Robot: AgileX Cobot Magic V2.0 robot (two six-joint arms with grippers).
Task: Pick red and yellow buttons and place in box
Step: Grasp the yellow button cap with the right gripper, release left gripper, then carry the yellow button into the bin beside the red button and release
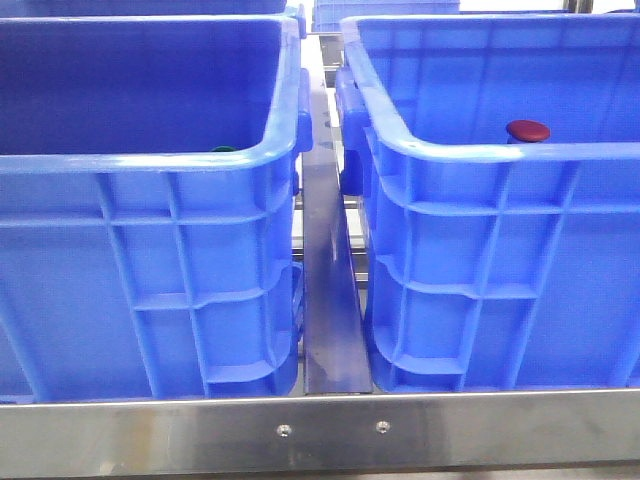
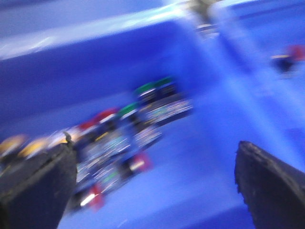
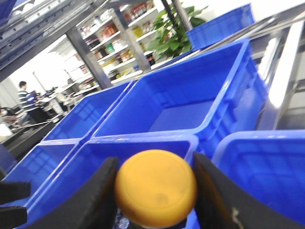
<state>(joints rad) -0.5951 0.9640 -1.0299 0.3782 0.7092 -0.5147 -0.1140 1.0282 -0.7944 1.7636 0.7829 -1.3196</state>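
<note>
Shelves and blue crates fill the background while the right gripper, clenched on the yellow button, should centre over the right-hand box holding the red button; left gripper gapes empty.

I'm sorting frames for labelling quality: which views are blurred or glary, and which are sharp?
Front view: sharp; the red button reads clearly. Left wrist view: heavy motion blur smears the pile of buttons. Right wrist view: the yellow button is soft, too close for focus, and the background is overexposed.
</note>
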